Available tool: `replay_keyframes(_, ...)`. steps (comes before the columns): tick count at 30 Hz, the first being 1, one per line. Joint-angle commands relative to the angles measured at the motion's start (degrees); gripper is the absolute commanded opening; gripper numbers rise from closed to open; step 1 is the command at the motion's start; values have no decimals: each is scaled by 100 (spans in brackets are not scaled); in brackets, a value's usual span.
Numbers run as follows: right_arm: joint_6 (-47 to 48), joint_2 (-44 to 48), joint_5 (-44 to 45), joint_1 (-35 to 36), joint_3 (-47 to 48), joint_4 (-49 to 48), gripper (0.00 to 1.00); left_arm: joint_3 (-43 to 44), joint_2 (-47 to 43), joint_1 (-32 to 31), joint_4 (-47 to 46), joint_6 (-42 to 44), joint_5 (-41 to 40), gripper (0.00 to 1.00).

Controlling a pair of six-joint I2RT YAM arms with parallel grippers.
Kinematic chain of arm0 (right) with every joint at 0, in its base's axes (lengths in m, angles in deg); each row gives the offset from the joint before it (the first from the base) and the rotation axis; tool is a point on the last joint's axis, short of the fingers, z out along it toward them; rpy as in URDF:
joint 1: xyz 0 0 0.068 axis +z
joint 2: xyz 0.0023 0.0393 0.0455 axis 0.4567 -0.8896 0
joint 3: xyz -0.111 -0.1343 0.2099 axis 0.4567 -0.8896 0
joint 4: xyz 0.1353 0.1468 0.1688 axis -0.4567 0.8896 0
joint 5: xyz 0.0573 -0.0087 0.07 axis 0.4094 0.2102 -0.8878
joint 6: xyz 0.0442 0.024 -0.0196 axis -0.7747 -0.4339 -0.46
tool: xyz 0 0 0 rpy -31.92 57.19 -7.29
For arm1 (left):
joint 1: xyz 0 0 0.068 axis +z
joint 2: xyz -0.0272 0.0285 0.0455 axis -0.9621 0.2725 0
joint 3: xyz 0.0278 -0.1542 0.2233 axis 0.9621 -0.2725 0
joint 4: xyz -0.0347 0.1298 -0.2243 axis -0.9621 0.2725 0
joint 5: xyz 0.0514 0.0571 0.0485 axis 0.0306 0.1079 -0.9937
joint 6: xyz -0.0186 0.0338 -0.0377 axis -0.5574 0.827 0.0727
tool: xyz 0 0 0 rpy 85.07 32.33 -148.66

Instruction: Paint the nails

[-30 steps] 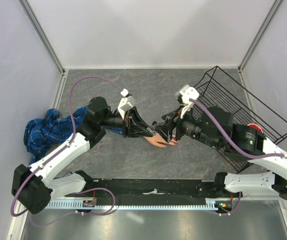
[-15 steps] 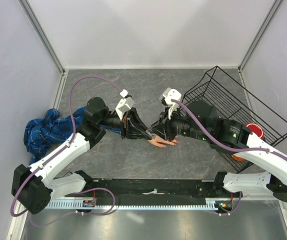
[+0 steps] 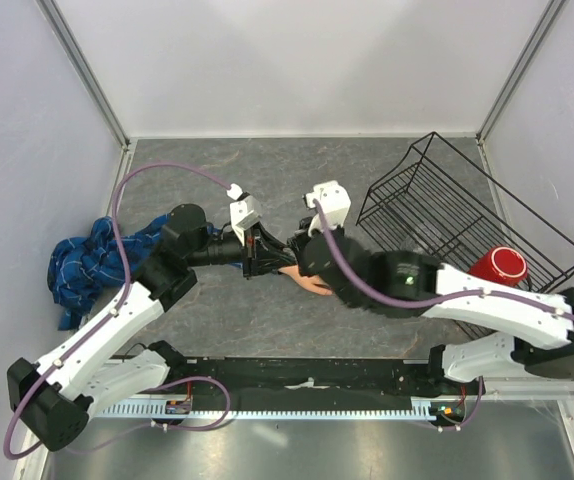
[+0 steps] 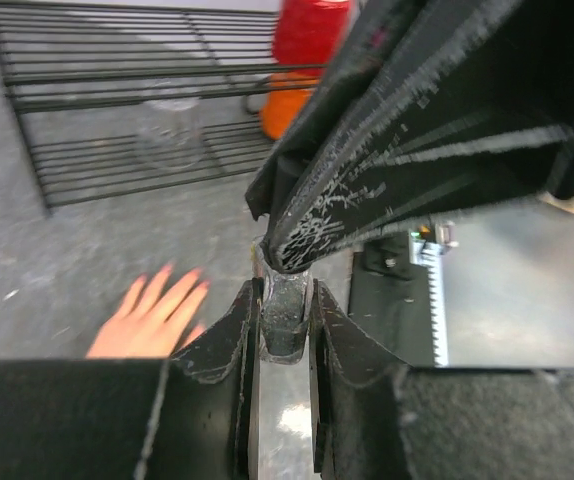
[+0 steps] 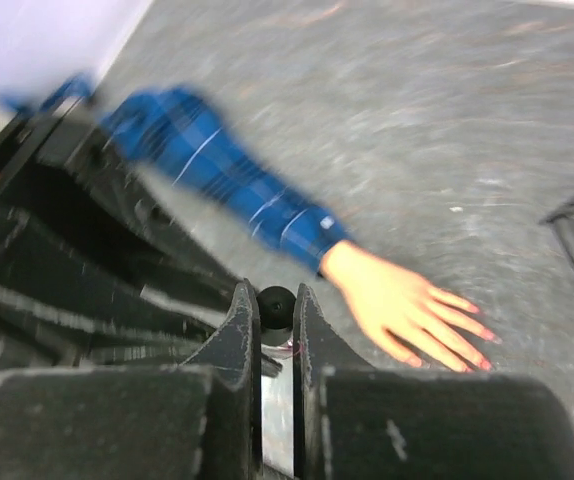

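- The nails (image 5: pixel 479 336) sit at the tips of a pale peach mannequin hand (image 5: pixel 397 305). From the right wrist view they look pink to red, but it is too blurred to tell them apart one by one.
- The mannequin hand lies flat, palm down and fingers spread, on the grey table (image 3: pixel 227 190). It is near the middle, a little toward the arms' side.
- A blue plaid sleeve (image 5: pixel 217 170) covers the wrist and runs off to the left, ending in a crumpled heap by the left wall.
- Just above and beside the hand, the two arms meet tip to tip.
- The left gripper (image 4: pixel 285 300) is clamped on a small bottle (image 4: pixel 285 322). Its fingers press both sides of the bottle, which stands upright between them.
- The right gripper (image 5: pixel 275 295) comes in from the other side, its jaws drawn together on the black cap (image 5: pixel 276 305) at the top of that bottle.
- Neither gripper touches the mannequin hand. In the left wrist view the fingers lie on the table just left of the bottle.
- Further right, a black wire basket (image 3: pixel 437 200) leans tilted against the right wall.
- A red cup (image 3: pixel 498 267) rests in it, and in the left wrist view an orange object (image 4: pixel 289 108) sits right below the cup.
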Motion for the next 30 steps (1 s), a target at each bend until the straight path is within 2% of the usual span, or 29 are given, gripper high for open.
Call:
replay_keyframes(1, -1645, -740, 1570, 1055, 282, 93, 0, 209, -47, 59, -136, 438, -1948, 2)
replay_keyframes(5, -1357, -768, 1711, 1064, 283, -223, 0, 209, 6, 51, -171, 421, -1808, 2)
replay_keyframes(7, -1111, -662, 1651, 1056, 274, -284, 5, 209, -2, 51, -180, 412, -1659, 2)
replay_keyframes(8, -858, -610, 1615, 1038, 265, -276, 10, 217, 15, 51, -197, 412, -1597, 2)
replay_keyframes(9, -707, -487, 1537, 1003, 248, -276, 23, 226, 32, 59, -206, 403, -1422, 2)
replay_keyframes(12, -320, -119, 992, 740, 151, -83, 48, 279, 155, 59, -294, 307, -896, 2)
replay_keyframes(13, -232, 22, 878, 635, 73, -65, 49, 288, 173, 51, -329, 237, -737, 2)
replay_keyframes(16, 41, 594, 386, 450, -279, -65, 62, 297, 305, 51, -548, 44, -60, 2)
replay_keyframes(19, 436, 1051, -474, 222, -516, -47, 64, 323, 515, 59, -794, -219, 792, 2)
replay_keyframes(24, 946, 1394, -2502, -385, -579, 32, 59, 315, 859, 51, -1655, -1011, 2215, 2)
replay_keyframes(26, 1061, 1404, -2935, -701, -544, 41, 57, 227, 876, 51, -2067, -1336, 2402, 2)
replay_keyframes(30, 1307, 1273, -3789, -983, -421, 41, 56, 182, 876, 51, -2219, -1460, 2587, 2)
